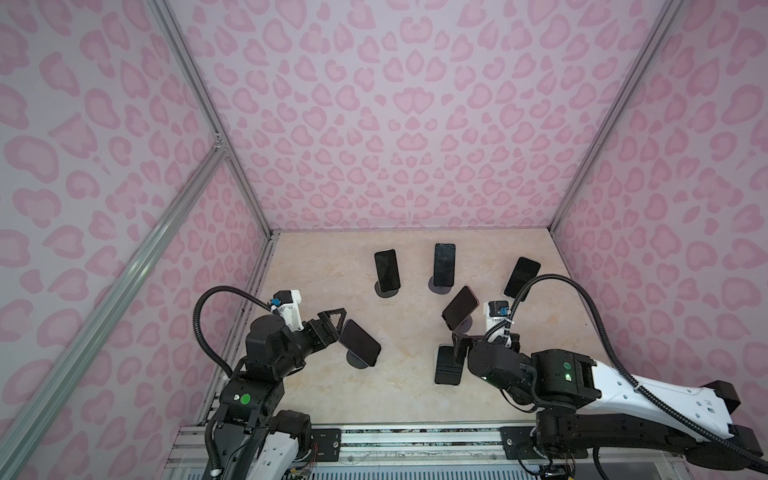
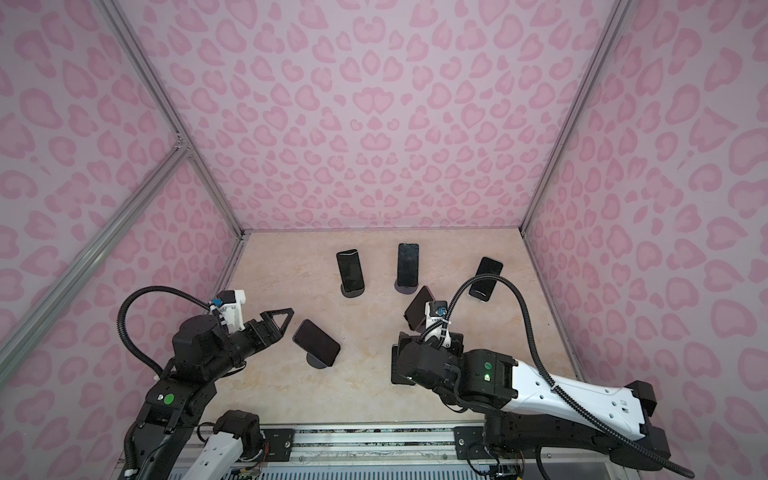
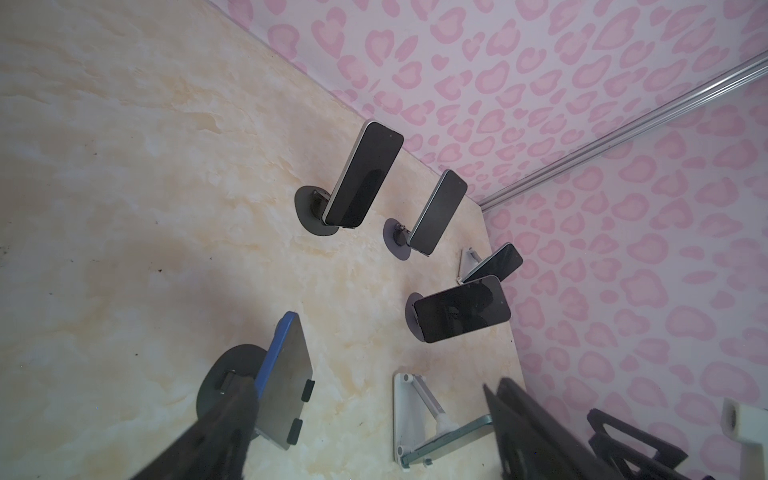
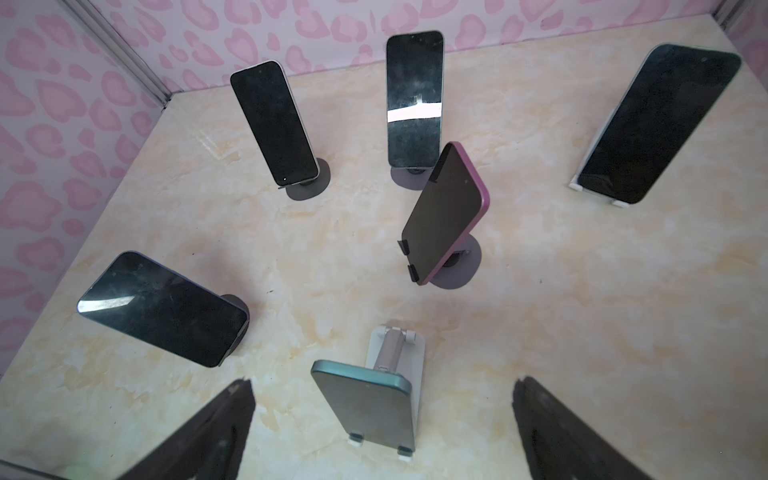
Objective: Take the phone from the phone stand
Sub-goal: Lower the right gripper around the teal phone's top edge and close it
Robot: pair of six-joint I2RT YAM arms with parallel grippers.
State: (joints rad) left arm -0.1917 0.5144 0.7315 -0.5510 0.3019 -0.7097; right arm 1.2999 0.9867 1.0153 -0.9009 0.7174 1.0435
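Several dark-screened phones rest on stands on the marble table. A teal phone (image 4: 365, 407) leans on a white folding stand (image 4: 415, 365), lying between the spread fingers of my right gripper (image 4: 384, 432), which is open and touches nothing. In both top views the right gripper (image 1: 457, 343) hovers over this phone (image 1: 446, 368). My left gripper (image 3: 374, 436) is open too. Its fingers (image 3: 224, 428) are clear of a blue-edged phone (image 3: 286, 382) on a dark round stand (image 3: 226, 374). That phone (image 1: 359, 343) lies just right of the left gripper (image 1: 330, 328).
A purple phone (image 4: 444, 216) on a round stand is close behind the teal one. Two upright phones (image 1: 386, 270) (image 1: 444, 265) stand further back, another phone (image 1: 521, 276) at the back right. Pink patterned walls enclose the table (image 1: 332, 395); a rail runs along its front.
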